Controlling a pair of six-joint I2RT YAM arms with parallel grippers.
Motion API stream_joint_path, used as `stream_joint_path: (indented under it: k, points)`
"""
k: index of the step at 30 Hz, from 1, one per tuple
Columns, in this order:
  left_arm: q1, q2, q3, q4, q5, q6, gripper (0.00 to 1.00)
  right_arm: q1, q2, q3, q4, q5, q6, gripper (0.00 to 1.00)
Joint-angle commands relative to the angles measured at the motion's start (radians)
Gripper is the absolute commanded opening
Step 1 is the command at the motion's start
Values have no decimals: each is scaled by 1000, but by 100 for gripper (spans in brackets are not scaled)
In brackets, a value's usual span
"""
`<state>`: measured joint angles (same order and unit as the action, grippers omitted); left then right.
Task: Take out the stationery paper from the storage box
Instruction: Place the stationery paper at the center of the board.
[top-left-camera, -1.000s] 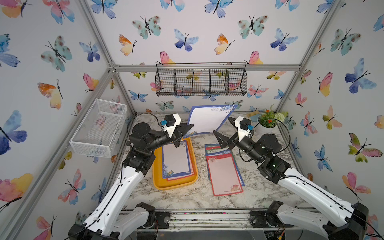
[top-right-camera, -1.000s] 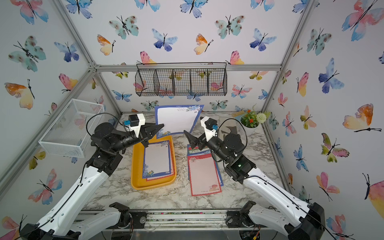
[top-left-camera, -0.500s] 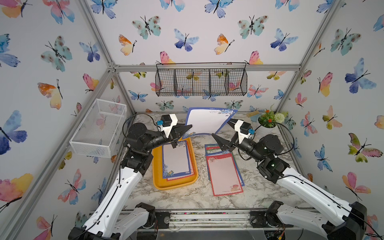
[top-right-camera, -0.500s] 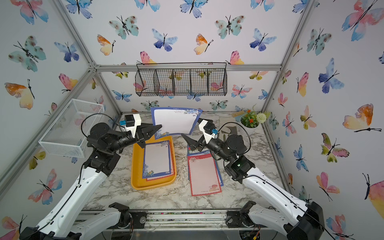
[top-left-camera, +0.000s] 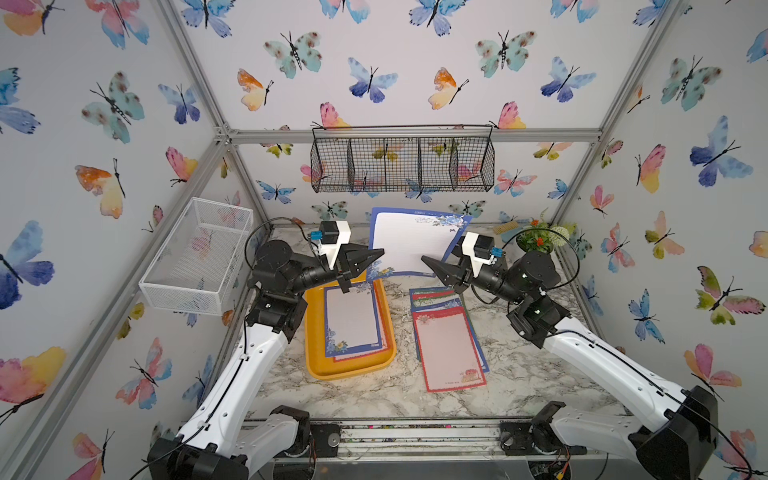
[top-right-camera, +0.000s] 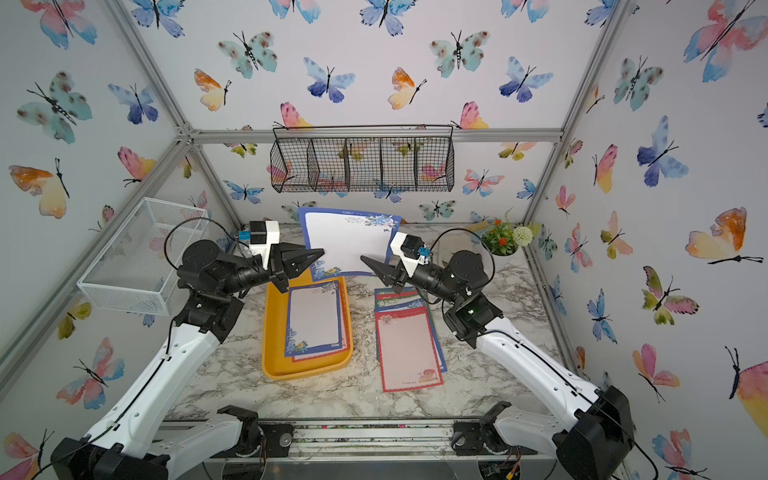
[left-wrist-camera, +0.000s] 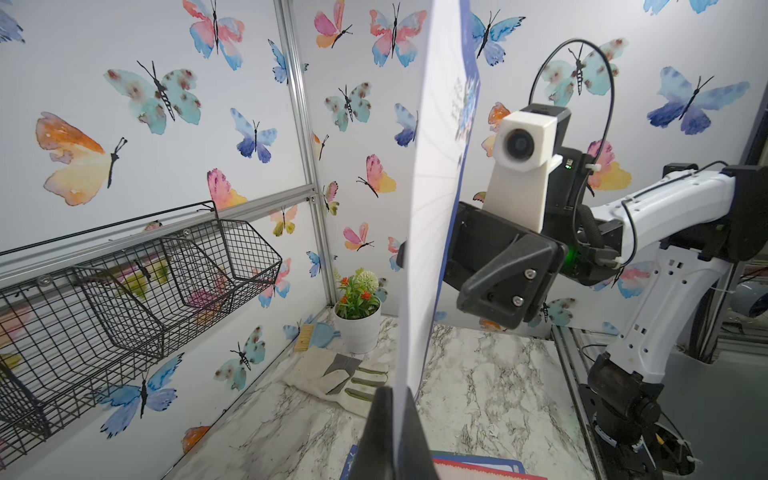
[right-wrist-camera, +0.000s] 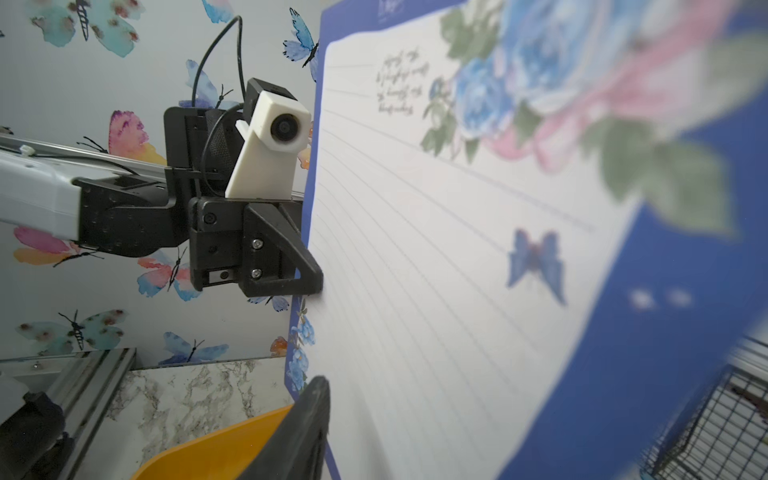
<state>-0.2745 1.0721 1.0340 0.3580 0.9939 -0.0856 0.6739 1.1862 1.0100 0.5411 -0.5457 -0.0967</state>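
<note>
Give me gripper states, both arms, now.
left gripper: shut on the blue-bordered sheet, lifted clear of the table.
right gripper: jaws either side of that sheet's edge; still closing, not yet clamped.

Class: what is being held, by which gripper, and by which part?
The left gripper pinches the blue-bordered sheet at its side edge, near a lower corner. The right gripper is at the opposite edge; it is not yet gripping.

Blue floral-bordered stationery paper (top-left-camera: 409, 243), yellow-orange storage box (top-left-camera: 314, 332), red-bordered sheets (top-left-camera: 451, 353), grey-white marbled table (top-left-camera: 374, 399)
</note>
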Motion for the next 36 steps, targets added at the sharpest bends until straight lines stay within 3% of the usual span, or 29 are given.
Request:
stream_joint_path:
  k: [1,5,9,15,19,26,36]
  points:
    - [5,4,11,45,40,-31,0,-4,8,32,31,-66,21,36]
    - [5,9,8,69,59,-54,0,-4,7,27,44,-71,32,27]
    - [4,11,-8,130,85,-100,0,-5,2,18,60,-71,52,11]
    - [4,15,-7,125,54,-103,1,-5,-10,12,65,-68,81,9]
    - [5,14,7,70,20,-68,9,-5,-17,23,26,-67,89,9]
    - [5,19,15,44,-6,-53,50,-5,-53,36,-105,-41,78,4]
    - [4,-11,25,-32,-80,21,56,-5,-96,109,-409,36,62,2]
